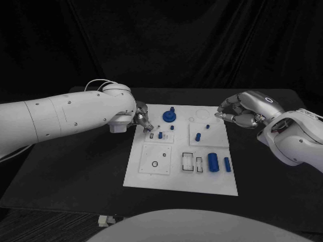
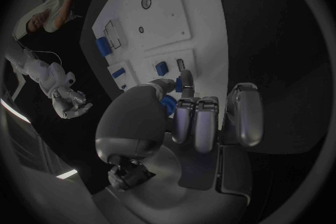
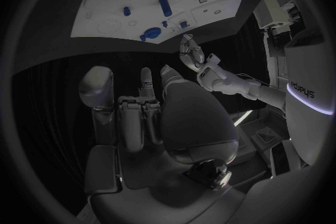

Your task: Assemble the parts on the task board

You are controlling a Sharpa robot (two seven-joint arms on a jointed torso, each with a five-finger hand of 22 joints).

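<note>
No readable writing on the task board [image 1: 182, 176] itself, just outlined slots and small holes. It lies on the black table [image 1: 67, 171] with its long axis running away from the robot.

The left hand [image 1: 140, 120] is at the board's left edge near the far end. The left wrist view shows its fingers curled in, fingertip [image 2: 187, 79] down by a small blue piece [image 2: 168, 103] tucked under the palm; can't tell if it's actually pinched or just touched.

The right hand [image 1: 238, 112] hangs off the board's far right corner, fingers curled together, nothing in them that I can see.

On the board: a round blue gear-like part [image 1: 169, 117] at the far end, a short blue peg [image 1: 198, 136] just in front of it, and a fat blue cylinder [image 1: 213, 163] with a thinner blue bar [image 1: 227, 164] beside it near the right edge, both lying lengthwise along the board.
</note>
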